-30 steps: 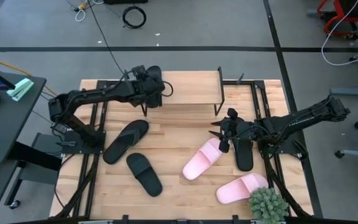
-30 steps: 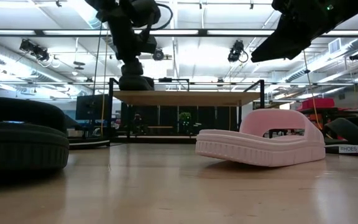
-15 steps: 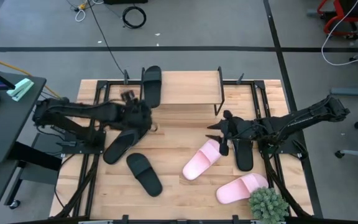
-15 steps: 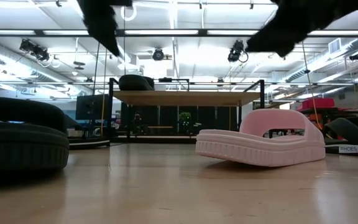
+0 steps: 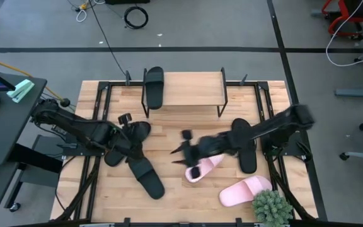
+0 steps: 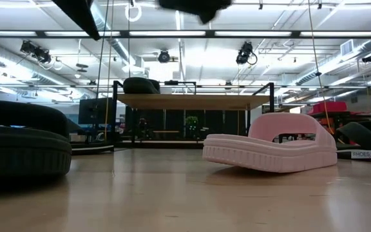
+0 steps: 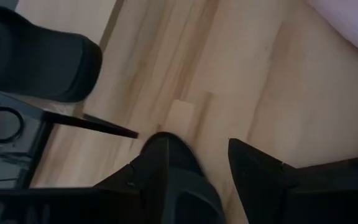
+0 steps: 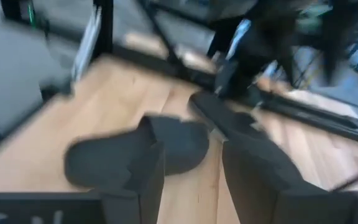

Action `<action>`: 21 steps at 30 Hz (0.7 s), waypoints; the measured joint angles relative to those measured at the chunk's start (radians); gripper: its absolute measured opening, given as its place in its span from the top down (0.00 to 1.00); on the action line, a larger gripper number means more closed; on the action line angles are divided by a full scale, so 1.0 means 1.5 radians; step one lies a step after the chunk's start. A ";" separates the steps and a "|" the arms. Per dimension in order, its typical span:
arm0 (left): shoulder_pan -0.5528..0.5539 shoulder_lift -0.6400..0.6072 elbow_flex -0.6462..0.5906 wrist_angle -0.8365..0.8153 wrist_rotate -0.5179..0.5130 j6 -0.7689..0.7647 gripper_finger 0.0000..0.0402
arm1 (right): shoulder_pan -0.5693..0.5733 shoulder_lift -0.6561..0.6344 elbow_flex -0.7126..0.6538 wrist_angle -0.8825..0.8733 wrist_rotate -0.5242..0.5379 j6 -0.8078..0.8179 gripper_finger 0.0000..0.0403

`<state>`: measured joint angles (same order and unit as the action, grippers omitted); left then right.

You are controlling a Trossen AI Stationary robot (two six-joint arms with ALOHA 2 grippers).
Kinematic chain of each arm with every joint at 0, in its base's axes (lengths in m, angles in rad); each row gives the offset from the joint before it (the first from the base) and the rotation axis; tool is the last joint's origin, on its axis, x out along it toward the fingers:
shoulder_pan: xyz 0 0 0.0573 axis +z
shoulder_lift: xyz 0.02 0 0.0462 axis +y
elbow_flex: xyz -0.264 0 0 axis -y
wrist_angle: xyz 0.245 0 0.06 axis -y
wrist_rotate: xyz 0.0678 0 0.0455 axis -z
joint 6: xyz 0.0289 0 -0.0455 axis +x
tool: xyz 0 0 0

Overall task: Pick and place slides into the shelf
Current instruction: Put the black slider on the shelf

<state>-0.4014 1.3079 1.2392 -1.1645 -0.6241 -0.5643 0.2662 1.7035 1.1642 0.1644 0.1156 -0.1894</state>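
Shelf [image 5: 188,89] holds one black slide [image 5: 153,86] at its left edge.

Slatted wooden table [image 5: 188,126] at centre, small green plant [image 5: 271,206] lower right, coiled black cable [image 5: 135,16] on floor, upper left

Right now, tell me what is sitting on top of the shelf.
One black slide lies on the shelf, at its left end; the board's other part shows bare wood. Whatever is beneath the board is hidden from above.
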 joint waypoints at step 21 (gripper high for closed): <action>-0.040 0.001 0.000 -0.194 -0.002 -0.128 0.57 | 0.002 0.439 0.455 -0.178 -0.049 -0.127 0.47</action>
<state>-0.4608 1.3087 1.2392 -1.4549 -0.6271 -0.7565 0.2685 2.3622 1.8467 -0.1021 0.0424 -0.3801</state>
